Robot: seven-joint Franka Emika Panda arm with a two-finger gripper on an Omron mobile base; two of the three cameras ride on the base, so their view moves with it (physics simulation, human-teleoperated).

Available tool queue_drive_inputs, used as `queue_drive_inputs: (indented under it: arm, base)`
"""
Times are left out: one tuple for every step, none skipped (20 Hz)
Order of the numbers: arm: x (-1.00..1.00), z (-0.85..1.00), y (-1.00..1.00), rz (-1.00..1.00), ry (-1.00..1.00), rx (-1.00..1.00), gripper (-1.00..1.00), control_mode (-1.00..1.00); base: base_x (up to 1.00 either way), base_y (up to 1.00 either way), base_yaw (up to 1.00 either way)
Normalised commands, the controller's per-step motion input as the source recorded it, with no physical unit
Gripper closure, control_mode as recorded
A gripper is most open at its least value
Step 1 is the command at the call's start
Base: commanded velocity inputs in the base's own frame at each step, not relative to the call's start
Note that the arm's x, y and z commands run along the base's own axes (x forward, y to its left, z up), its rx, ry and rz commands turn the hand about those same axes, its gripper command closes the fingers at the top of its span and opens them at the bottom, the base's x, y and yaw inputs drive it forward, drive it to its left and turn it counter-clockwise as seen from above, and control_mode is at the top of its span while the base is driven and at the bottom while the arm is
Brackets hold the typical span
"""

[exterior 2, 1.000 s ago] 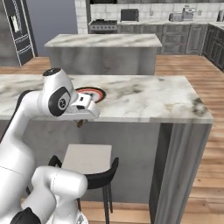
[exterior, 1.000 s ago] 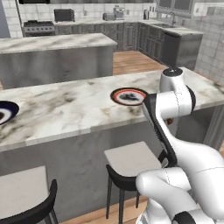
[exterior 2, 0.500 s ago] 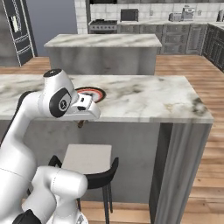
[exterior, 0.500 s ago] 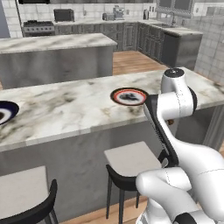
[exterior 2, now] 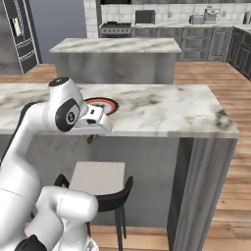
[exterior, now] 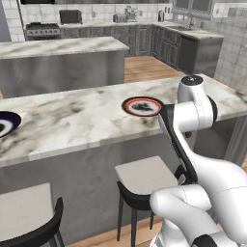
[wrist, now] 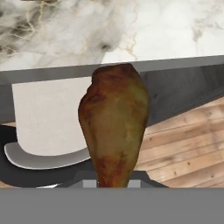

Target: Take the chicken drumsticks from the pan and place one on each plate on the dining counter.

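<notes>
One drumstick in transit, both plates unfilled.
We see the gripper [exterior 2: 91, 138] closed on a chicken drumstick [wrist: 113, 127], held just off the near edge of the dining counter [exterior: 72, 120], above a stool [exterior 2: 98, 177]. We judge delivery as pending: the nearer plate [exterior: 142, 106] sits on the counter beside the arm and looks bare, as does the second plate [exterior: 6, 124] at the far left, though neither is sharp enough for certainty.
</notes>
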Motion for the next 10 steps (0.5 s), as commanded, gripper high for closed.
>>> queue_drive_inputs:
  arm:
    - [0.0,0.21,0.12,0.0,-0.19,0.0,1.0,-1.0]
    - [0.03,0.24,0.18,0.0,-0.22,0.0,1.0,-1.0]
    - [0.03,0.26,0.21,0.0,-0.27,0.0,1.0,-1.0]
    - [0.11,0.31,0.24,0.0,-0.28,0.0,1.0,-1.0]
    - [0.15,0.33,0.24,0.0,-0.27,0.0,1.0,-1.0]
    - [0.15,0.33,0.28,0.0,-0.27,0.0,1.0,-1.0]
    - [0.1,0.38,0.3,0.0,-0.29,0.0,1.0,-1.0]
    - [0.12,0.44,0.31,0.0,-0.28,0.0,1.0,-1.0]
    - [0.11,0.5,0.3,0.0,-0.29,0.0,1.0,-1.0]
    - [0.12,0.49,0.32,0.0,-0.28,-0.01,1.0,-1.0]
  base:
    - [0.0,0.0,0.0]
    - [0.0,0.0,0.0]
    - [0.0,0.0,0.0]
    - [0.0,0.0,0.0]
    - [0.0,0.0,0.0]
    - [0.0,0.0,0.0]
    - [0.0,0.0,0.0]
    - [0.0,0.0,0.0]
    - [0.0,0.0,0.0]
    - [0.0,0.0,0.0]
